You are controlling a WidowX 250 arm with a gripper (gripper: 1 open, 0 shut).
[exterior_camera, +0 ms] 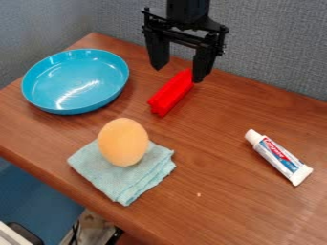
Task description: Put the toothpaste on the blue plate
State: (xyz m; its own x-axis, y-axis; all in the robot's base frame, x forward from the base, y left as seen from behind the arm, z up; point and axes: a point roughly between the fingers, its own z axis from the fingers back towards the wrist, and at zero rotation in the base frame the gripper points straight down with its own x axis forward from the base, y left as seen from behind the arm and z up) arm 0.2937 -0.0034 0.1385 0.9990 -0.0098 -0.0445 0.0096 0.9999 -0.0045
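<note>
The toothpaste [278, 156], a small flat white tube with red and blue print, lies on the wooden table at the right, cap end toward the upper left. The blue plate [76, 80], a glossy round dish, sits at the far left with nothing in it. My black gripper [182, 66] hangs above the table's back middle, its two fingers spread open and empty, just over the upper end of a red block. It is well apart from both the tube and the plate.
A red rectangular block [170, 93] lies diagonally below the gripper. An orange egg-shaped object [122, 142] rests on a pale blue-green cloth [124, 168] near the front edge. The table's front edge runs diagonally at the lower left.
</note>
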